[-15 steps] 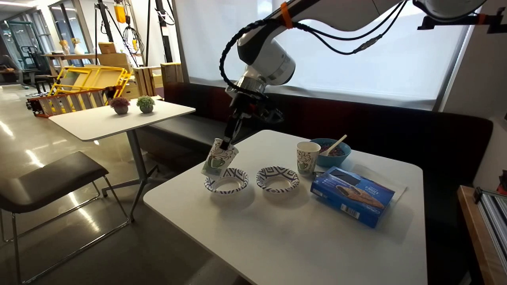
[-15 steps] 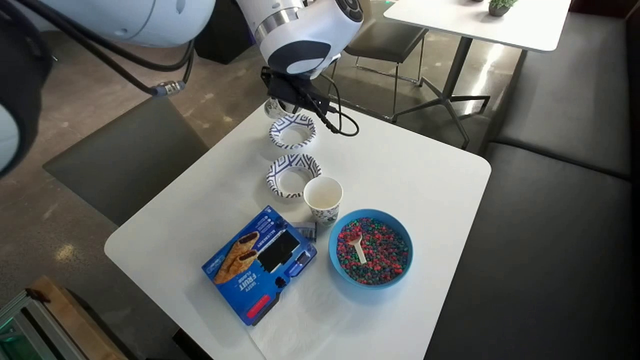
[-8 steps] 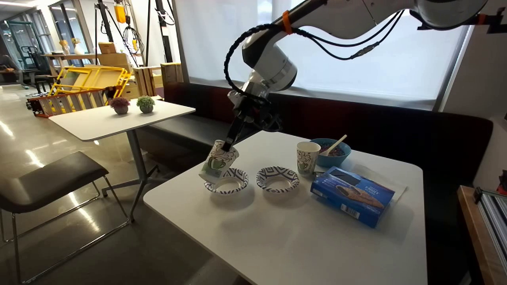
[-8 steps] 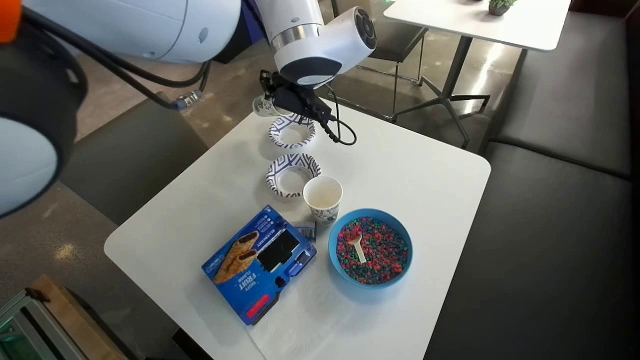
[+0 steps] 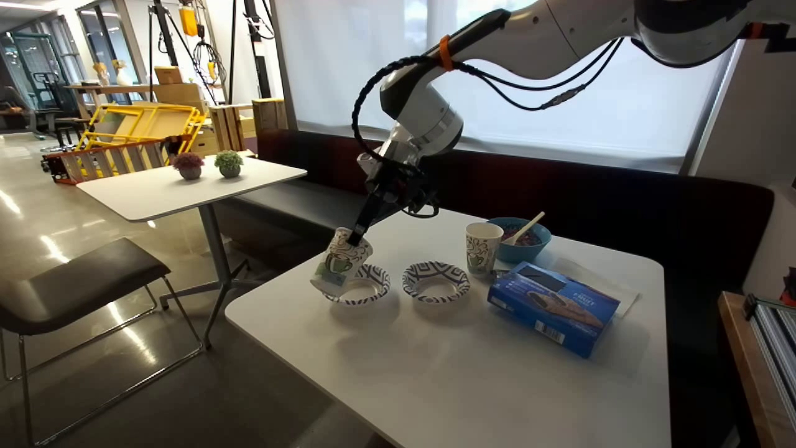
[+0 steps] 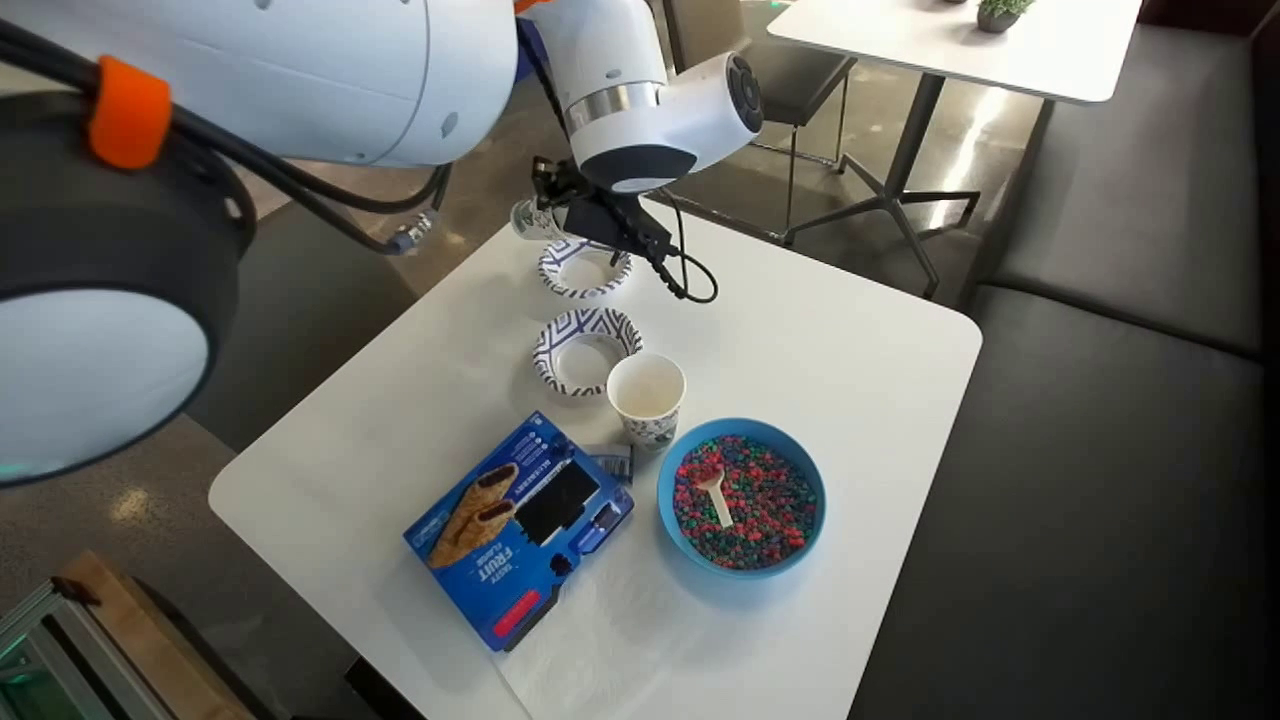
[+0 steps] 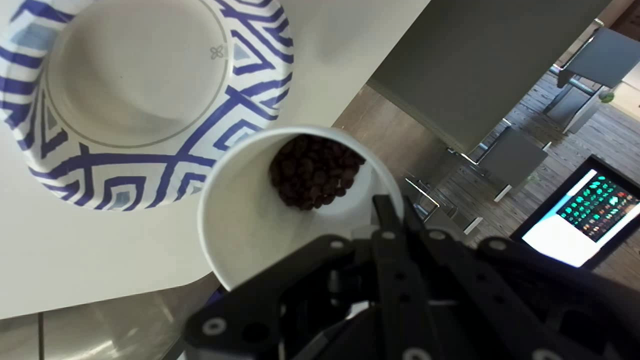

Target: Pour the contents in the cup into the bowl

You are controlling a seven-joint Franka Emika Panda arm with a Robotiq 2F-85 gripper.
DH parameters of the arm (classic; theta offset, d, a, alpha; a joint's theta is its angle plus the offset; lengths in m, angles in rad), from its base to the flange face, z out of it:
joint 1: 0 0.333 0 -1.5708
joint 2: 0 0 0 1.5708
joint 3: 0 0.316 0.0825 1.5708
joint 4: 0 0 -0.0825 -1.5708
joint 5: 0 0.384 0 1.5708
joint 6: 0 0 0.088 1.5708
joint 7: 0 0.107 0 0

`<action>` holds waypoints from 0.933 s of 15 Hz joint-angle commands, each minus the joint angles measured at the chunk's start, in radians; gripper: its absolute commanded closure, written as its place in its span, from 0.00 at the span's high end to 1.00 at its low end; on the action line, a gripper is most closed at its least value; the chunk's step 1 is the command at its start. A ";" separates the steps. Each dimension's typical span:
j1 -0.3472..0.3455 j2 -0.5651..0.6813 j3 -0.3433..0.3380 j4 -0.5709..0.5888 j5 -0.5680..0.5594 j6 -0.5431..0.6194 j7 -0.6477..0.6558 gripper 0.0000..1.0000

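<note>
My gripper [image 5: 356, 239] is shut on the wall of a white printed paper cup [image 5: 341, 264], with one finger inside its mouth and one outside. In the wrist view the gripper [image 7: 397, 207] pinches the rim, and the cup [image 7: 240, 215] holds small dark-brown pieces [image 7: 315, 172] at its bottom. The cup is tilted, mouth up, and held beside the end bowl [image 5: 379, 278], partly covering it. That white bowl with blue patterned rim also shows in the wrist view [image 7: 257, 62] and appears empty. In an exterior view the arm hides part of the cup [image 6: 535, 220].
A second like bowl [image 5: 435, 300] stands beside the first. Past it are an upright printed cup [image 5: 482, 249], a blue bowl [image 6: 740, 570] of coloured pieces with a spoon [image 6: 718, 500], and a blue box [image 6: 520, 530]. The table edge [image 5: 273, 339] is near the held cup.
The gripper has come down a little with the cup and leans more. The cup is slightly lower beside the bowl. The dark pieces' movement cannot be told.
</note>
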 commanded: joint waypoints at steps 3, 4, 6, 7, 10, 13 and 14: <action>0.018 0.100 -0.010 0.110 0.022 -0.053 -0.056 0.01; 0.015 0.110 -0.005 0.120 0.025 -0.064 -0.067 0.01; 0.012 0.127 -0.003 0.139 0.029 -0.090 -0.085 0.01; 0.010 0.134 -0.001 0.148 0.034 -0.103 -0.095 0.01; -0.005 0.160 0.008 0.178 0.060 -0.169 -0.146 0.01; -0.011 0.185 0.005 0.209 0.097 -0.223 -0.189 0.01; -0.010 0.191 0.002 0.220 0.108 -0.235 -0.193 0.01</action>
